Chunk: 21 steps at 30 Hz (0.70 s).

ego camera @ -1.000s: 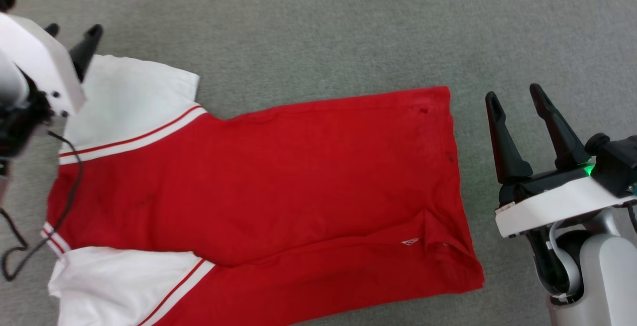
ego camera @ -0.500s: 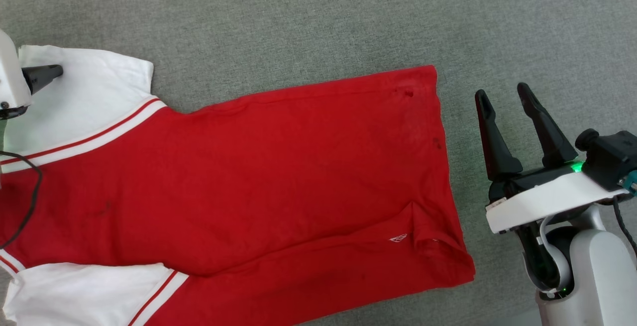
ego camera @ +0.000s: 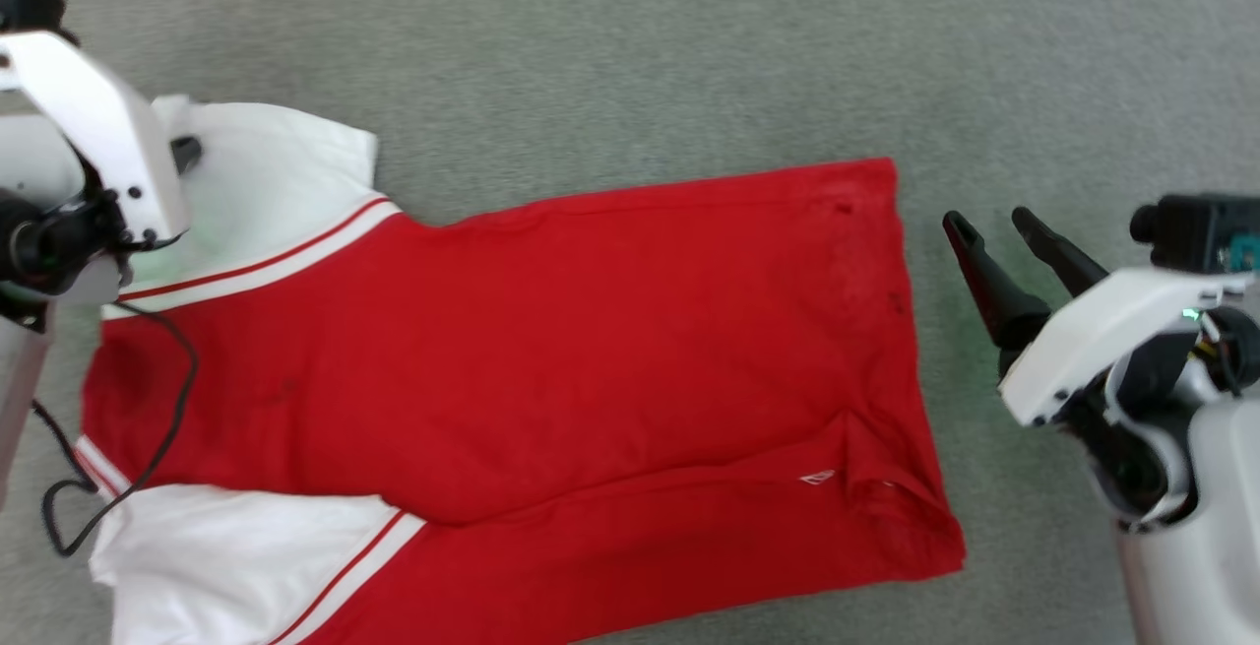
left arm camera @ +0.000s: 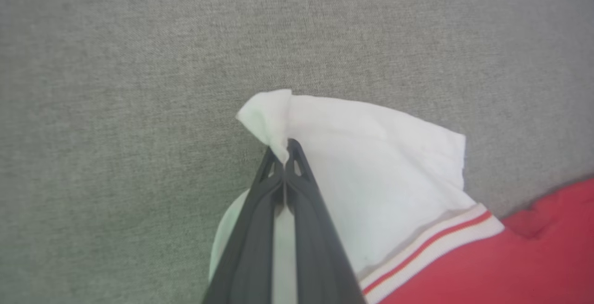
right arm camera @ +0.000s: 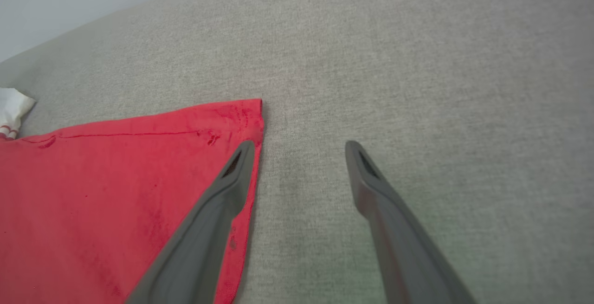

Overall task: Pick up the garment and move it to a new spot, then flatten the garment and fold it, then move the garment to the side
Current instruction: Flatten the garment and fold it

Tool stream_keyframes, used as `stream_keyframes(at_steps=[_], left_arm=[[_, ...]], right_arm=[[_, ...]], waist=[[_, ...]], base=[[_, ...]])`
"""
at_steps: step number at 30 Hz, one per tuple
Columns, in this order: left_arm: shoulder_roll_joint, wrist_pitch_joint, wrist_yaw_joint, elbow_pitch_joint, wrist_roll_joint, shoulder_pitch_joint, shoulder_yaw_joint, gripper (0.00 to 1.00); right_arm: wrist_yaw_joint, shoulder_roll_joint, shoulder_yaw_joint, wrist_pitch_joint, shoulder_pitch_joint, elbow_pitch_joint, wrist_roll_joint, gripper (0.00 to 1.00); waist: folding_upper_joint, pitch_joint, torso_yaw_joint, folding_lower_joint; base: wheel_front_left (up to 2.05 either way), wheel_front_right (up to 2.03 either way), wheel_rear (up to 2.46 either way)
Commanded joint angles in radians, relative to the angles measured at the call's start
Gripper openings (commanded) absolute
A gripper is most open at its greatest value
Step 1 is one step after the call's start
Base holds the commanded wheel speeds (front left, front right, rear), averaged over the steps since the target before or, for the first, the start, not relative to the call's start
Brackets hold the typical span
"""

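The left gripper point(left arm camera: 285, 150) is seen tilted down, fingers pinched together on a white sleeve corner point(left arm camera: 264, 109) of the garment point(ego camera: 551, 350), which is laid flat on grey fabric point(ego camera: 640, 54), long axis left to right, hem point(ego camera: 904, 290) toward the right gripper point(ego camera: 984, 219), whose fingers are spread.

Head camera looks straight down; wrist cameras sit close (all share the garment point(ego camera: 551, 350)).
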Motion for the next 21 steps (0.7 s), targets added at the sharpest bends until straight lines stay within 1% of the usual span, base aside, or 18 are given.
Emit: stream_keyframes(at_steps=[1,4,7,12,13,16,18,19,20,21], left_arm=[[-0.012,-0.018,-0.002,-0.013,0.014,-0.022,-0.004,0.00],[-0.037,-0.043,-0.008,-0.040,0.036,-0.039,-0.022,0.00],[-0.057,-0.056,-0.013,-0.071,0.057,-0.065,-0.038,0.00],[-0.085,-0.079,-0.013,-0.113,0.076,-0.084,-0.056,0.00],[-0.085,-0.079,-0.013,-0.113,0.076,-0.084,-0.056,0.00],[-0.094,-0.088,-0.014,-0.129,0.084,-0.090,-0.062,0.00],[-0.097,-0.094,-0.015,-0.136,0.083,-0.087,-0.063,0.00],[-0.096,-0.097,-0.016,-0.136,0.082,-0.083,-0.062,0.00],[-0.094,-0.100,-0.017,-0.136,0.080,-0.079,-0.061,0.00],[-0.094,-0.104,-0.016,-0.135,0.078,-0.076,-0.058,0.00]], right_arm=[[0.000,-0.014,-0.006,0.062,-0.039,0.022,0.010,1.00],[0.000,-0.028,-0.021,0.195,-0.087,0.064,0.014,1.00],[0.000,-0.036,-0.027,0.298,-0.147,0.101,0.007,1.00],[0.000,-0.045,-0.027,0.417,-0.232,0.196,-0.025,1.00],[0.000,-0.045,-0.027,0.417,-0.232,0.196,-0.025,1.00],[-0.001,-0.039,-0.024,0.501,-0.255,0.277,-0.042,1.00],[-0.001,-0.022,-0.017,0.544,-0.262,0.318,-0.037,1.00],[-0.001,-0.016,-0.010,0.567,-0.265,0.337,-0.035,0.49],[0.000,-0.013,-0.003,0.581,-0.267,0.350,-0.036,0.28],[0.000,-0.011,0.003,0.586,-0.271,0.357,-0.034,0.00]], waist=[[0.0000,-0.023,0.037,-0.0001],[0.0000,-0.026,0.075,-0.0001],[0.0000,-0.018,0.111,-0.0001],[0.0000,0.000,0.153,-0.0001],[0.0000,0.000,0.153,-0.0001],[0.0000,0.012,0.170,-0.0001],[0.0000,0.018,0.178,-0.0001],[0.0000,0.020,0.180,-0.0001],[0.0000,0.021,0.182,-0.0001],[0.0000,0.023,0.184,-0.0001]], base=[[0.00,0.00,0.00],[0.00,0.00,0.00],[0.00,0.00,0.00],[0.00,0.00,0.00],[0.00,0.00,0.00],[0.00,0.00,0.00],[0.00,0.00,0.00],[0.00,0.00,0.00],[0.00,0.00,0.00],[0.00,0.00,0.00]])
